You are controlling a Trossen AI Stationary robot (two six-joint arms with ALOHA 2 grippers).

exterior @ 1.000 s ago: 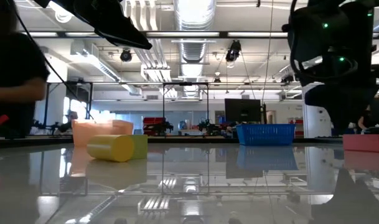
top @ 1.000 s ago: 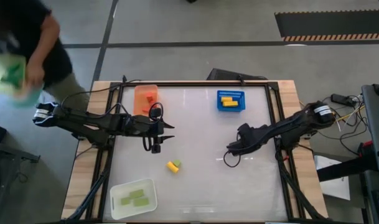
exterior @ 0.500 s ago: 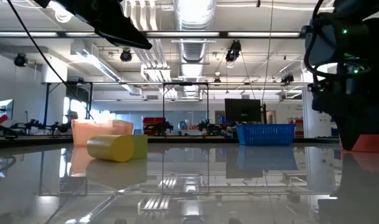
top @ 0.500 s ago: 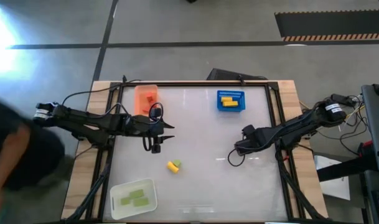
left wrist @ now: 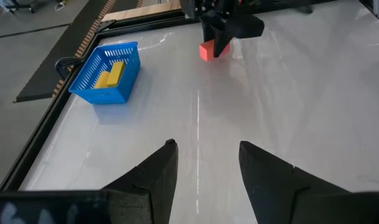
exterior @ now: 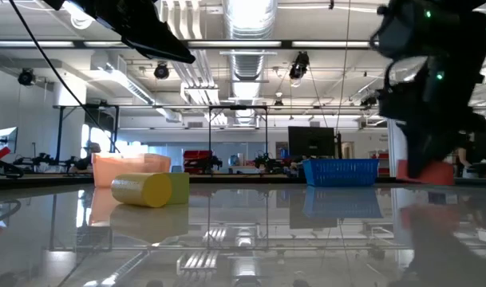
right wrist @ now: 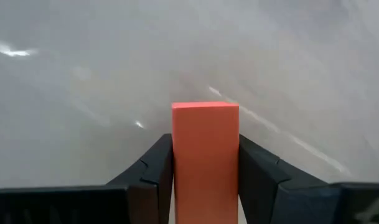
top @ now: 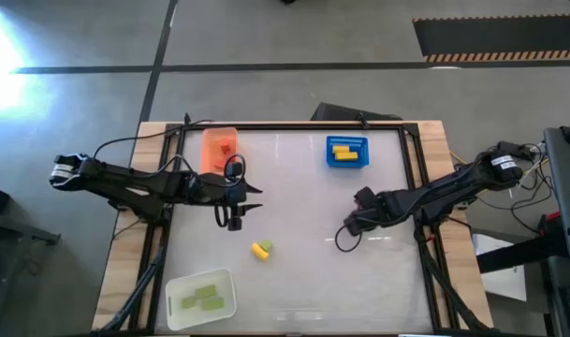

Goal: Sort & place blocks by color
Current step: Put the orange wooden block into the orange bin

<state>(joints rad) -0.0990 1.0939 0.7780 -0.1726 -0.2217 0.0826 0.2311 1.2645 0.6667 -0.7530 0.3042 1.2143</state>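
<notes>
A red block (right wrist: 205,155) sits between the fingers of my right gripper (top: 349,225), right of the table's middle; it also shows under that gripper in the left wrist view (left wrist: 208,50) and in the low view (exterior: 434,171). A yellow block (top: 259,250) and a green block (top: 268,245) lie side by side on the table, between the two arms. Left of centre, my left gripper (top: 233,223) hangs open over bare table, its fingers (left wrist: 158,171) empty. My right gripper pinches the red block's two opposite long sides (right wrist: 177,162) between its two fingers, which lie along the block. They come at it from above, slanting down from the table's right. The block's end sticks out past the fingertips; whether it is clear of the table I cannot tell.
An orange tray (top: 219,148) with red pieces stands at the far left, a blue basket (top: 346,151) with yellow pieces at the far right of centre, and a white tray (top: 201,298) with green pieces at the near left. Cables loop beside both arms.
My right gripper has shut on the red block after shifting a little over it. The block now stands tilted and farther toward the table's left than before. A person at the table's left has gone out of view.
</notes>
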